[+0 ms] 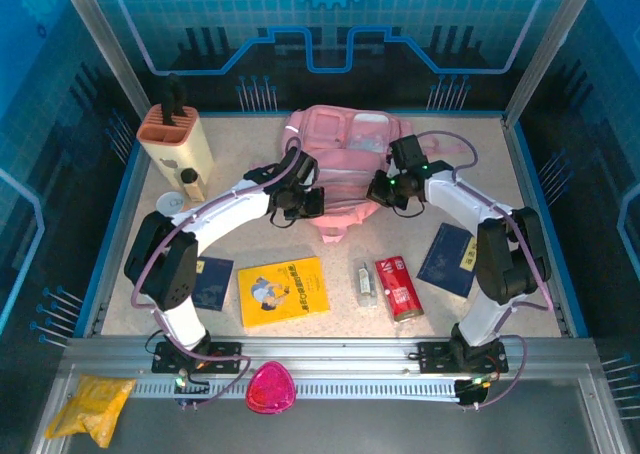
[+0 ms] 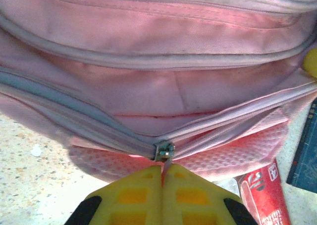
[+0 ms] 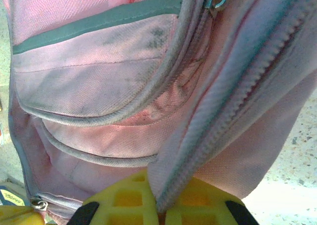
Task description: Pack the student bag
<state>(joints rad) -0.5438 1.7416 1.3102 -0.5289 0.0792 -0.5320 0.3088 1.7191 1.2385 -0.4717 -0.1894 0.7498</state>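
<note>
"Where's the student bag (image 1: 345, 164)?"

"It's lying on the counter (image 1: 250, 154), between the two hands and right at their fingertips. It's soft pink cloth with grey piping round the pockets. There are pale panels on the part farthest from the hands, and dark smudges here and there."

"And the left hand (image 2: 162, 171)?"

"Its yellow fingers are pressed together on the small metal zip pull (image 2: 165, 156). Two lines of zip meet there, just ahead of it, with pink mesh below."

"The right hand (image 3: 159, 205)?"

"It's pinching a zip-edged fold of the bag, which runs up and away to its right."
</note>
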